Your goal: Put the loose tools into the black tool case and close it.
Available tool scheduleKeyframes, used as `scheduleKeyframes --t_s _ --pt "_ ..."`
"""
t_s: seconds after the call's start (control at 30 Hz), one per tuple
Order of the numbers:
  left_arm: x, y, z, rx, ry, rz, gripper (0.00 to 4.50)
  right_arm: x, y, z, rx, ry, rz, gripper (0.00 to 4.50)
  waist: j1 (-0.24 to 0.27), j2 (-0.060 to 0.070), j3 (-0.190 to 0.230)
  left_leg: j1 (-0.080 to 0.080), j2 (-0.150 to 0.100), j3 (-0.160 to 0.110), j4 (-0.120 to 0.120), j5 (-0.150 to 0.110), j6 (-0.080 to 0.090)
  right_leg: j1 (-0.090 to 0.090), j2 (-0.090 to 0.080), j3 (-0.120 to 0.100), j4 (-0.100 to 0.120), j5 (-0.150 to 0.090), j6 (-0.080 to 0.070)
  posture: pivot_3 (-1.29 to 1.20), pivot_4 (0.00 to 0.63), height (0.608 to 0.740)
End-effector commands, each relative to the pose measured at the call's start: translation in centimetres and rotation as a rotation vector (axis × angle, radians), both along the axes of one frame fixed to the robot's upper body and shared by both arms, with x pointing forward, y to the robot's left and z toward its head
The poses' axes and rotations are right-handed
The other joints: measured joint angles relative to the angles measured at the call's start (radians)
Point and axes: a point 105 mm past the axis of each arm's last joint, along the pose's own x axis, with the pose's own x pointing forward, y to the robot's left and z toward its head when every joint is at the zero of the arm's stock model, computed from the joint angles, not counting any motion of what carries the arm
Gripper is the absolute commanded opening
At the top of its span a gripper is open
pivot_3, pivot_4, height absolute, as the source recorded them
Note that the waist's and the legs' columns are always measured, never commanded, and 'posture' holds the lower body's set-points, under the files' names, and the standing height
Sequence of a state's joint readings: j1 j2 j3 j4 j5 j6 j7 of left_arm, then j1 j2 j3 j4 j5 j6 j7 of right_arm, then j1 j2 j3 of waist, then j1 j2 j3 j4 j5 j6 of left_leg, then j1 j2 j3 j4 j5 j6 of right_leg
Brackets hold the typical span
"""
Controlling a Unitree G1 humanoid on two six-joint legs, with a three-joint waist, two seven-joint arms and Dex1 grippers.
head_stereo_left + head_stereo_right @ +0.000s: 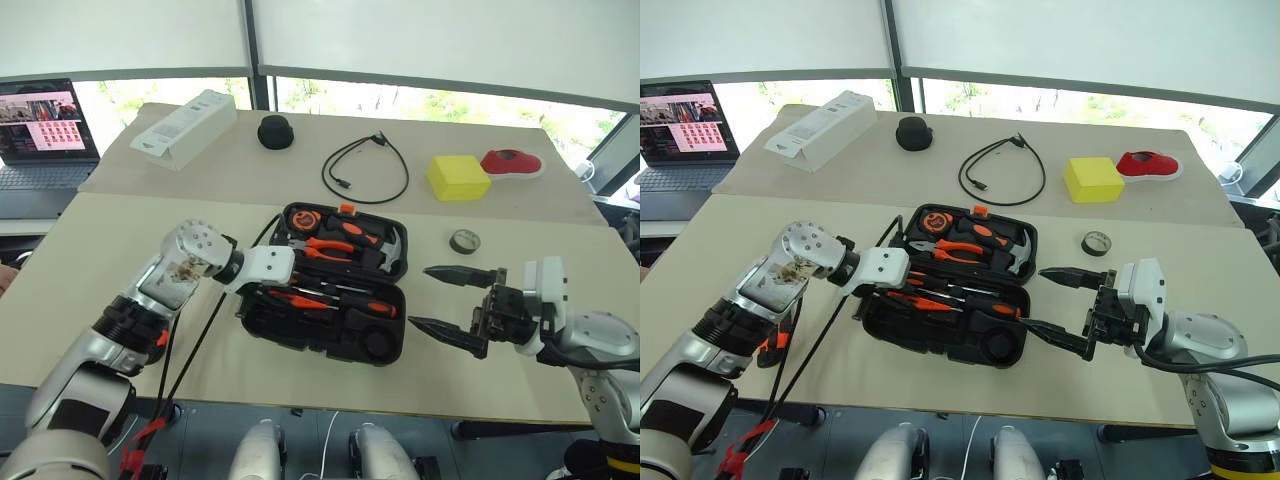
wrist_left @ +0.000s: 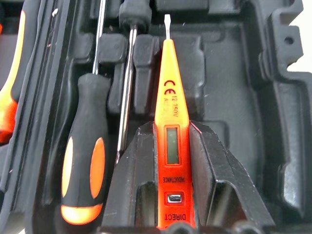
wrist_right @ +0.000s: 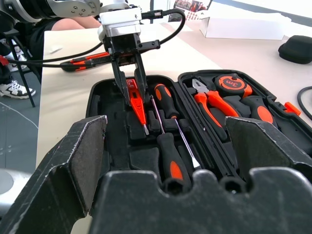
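Observation:
The black tool case (image 1: 325, 335) lies open in the middle of the table. My left gripper (image 3: 134, 100) reaches down into its near half, shut on the small orange tester pen (image 2: 168, 87), whose tip points into a moulded slot. Two orange-black screwdrivers (image 2: 85, 161) lie in slots beside it. The dark tape roll (image 1: 465, 241) sits on the table right of the case. An orange-black tool (image 3: 87, 61) lies on the table by my left arm, partly hidden. My right gripper (image 1: 420, 296) hovers open and empty to the right of the case, pointing at it.
Pliers (image 1: 335, 250), a tape measure and a hammer fill the lid half. Behind the case lie a black cable (image 1: 365, 170), a yellow box (image 1: 458, 177), a red-white object (image 1: 511, 162), a round black object (image 1: 275, 132) and a white box (image 1: 185, 128). A laptop (image 1: 45, 130) stands far left.

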State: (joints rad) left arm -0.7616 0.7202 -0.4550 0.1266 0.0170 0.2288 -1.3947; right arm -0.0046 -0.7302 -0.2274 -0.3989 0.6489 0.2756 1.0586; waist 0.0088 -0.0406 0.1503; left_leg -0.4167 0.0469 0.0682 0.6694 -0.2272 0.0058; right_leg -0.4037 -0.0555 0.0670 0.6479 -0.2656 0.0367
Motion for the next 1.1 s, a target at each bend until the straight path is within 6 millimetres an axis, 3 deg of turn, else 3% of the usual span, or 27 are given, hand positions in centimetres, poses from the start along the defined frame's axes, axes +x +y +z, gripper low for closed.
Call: scheduleKeyframes --t_s 0.03,0.37,0.63,0.93,1.0,1.1 --pt "0.4 0.1 -0.7 0.056 -0.006 0.033 0.45 -0.1 0.3 1.2 0.011 -0.04 0.01 4.5 0.0 0.0 0.0 0.0 0.0 0.0 0.0 0.0 0.0 0.0 0.0 0.0 0.0 0.0 0.0 0.0 0.15 0.74" --pt "0.2 0.5 -1.1 0.113 -0.011 -0.009 0.45 0.2 0.5 1.2 0.014 -0.038 0.02 4.5 0.0 0.0 0.0 0.0 0.0 0.0 0.003 0.0 0.0 0.001 0.0 0.0 0.001 0.0 0.0 0.0 0.15 0.74" --pt "-1.2 0.7 -1.6 0.132 0.057 -0.05 0.45 0.4 0.7 1.2 0.016 -0.036 0.03 4.5 -0.008 0.0 0.0 0.0 0.001 -0.001 0.003 0.0 0.0 0.001 0.001 0.0 0.001 0.0 0.0 0.0 0.15 0.74" --pt "-0.7 -0.3 -1.6 0.051 0.053 0.005 0.45 0.6 0.9 1.1 0.015 -0.035 0.04 4.5 -0.012 0.001 0.0 0.0 0.001 -0.001 0.004 -0.001 0.002 0.001 0.001 0.0 0.001 0.0 0.0 0.0 0.15 0.74" --pt "-0.7 -0.9 -0.9 -0.028 0.056 -0.001 1.45 0.7 1.0 1.1 0.015 -0.034 0.043 4.5 -0.011 0.001 -0.001 0.0 0.001 -0.001 0.005 -0.001 0.002 0.002 0.001 0.0 0.001 0.0 0.0 0.0 0.15 0.74" --pt "-0.7 -1.4 1.0 -0.159 0.028 -0.034 2.5 0.7 1.0 1.0 0.019 -0.032 0.046 4.5 -0.011 0.001 -0.001 -0.002 0.001 -0.001 0.007 -0.001 0.002 0.001 0.001 0.0 0.002 0.0 0.001 0.0 0.15 0.74"
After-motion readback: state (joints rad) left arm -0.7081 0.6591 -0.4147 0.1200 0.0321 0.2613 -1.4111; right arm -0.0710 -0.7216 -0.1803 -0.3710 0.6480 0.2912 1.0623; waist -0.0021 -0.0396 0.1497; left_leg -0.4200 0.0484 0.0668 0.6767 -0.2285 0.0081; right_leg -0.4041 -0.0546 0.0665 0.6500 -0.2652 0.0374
